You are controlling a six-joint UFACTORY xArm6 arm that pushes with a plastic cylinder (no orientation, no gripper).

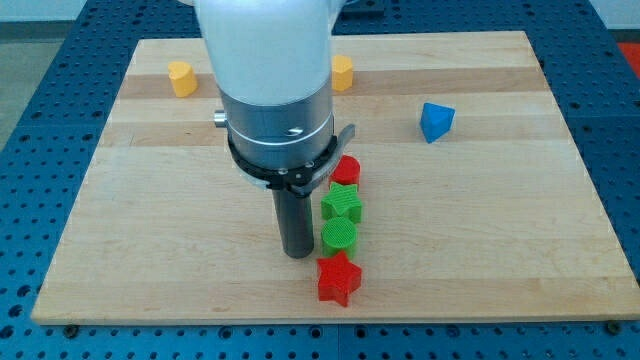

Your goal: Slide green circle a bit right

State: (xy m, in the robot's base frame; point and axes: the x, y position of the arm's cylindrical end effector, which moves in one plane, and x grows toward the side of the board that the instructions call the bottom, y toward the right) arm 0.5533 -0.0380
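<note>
The green circle (339,235) lies on the wooden board (150,230) below the view's centre, in a column of blocks. Above it sits a green star (342,204), and above that a red block (346,170) partly hidden by the arm. Below it sits a red star (338,278). My tip (297,252) is the lower end of the dark rod, just to the left of the green circle and very close to it. I cannot tell whether it touches.
A yellow block (181,78) sits at the upper left and another yellow block (342,72) at the top centre, partly hidden by the arm. A blue block (436,121) sits at the upper right. The large white and grey arm body (270,90) covers the board's upper middle.
</note>
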